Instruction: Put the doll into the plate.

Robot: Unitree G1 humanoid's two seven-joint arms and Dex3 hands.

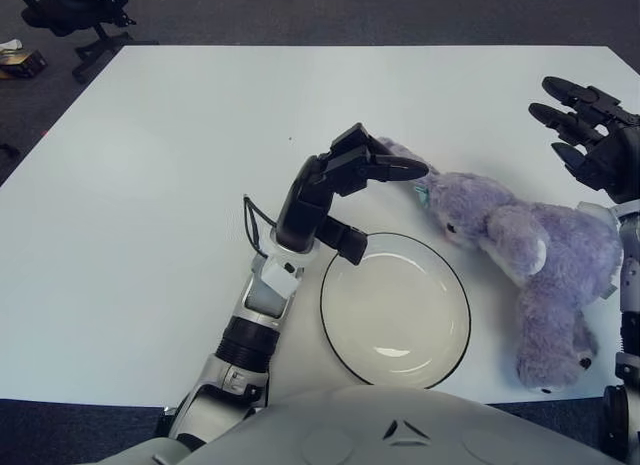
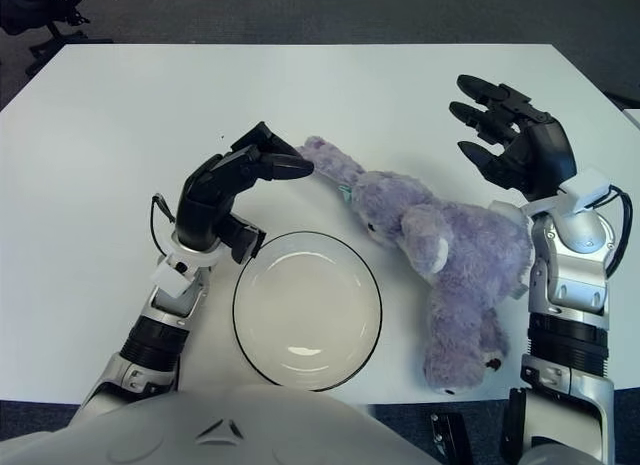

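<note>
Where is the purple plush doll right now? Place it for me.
The purple plush doll lies on the white table, right of the plate, its ear at the left robot hand; the right robot hand is beyond it.

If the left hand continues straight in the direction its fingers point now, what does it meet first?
Most likely the doll. The left hand points to the robot's right, fingertips at the doll's long ear. Its height above the table is unclear, so it might pass just over the ear.
</note>
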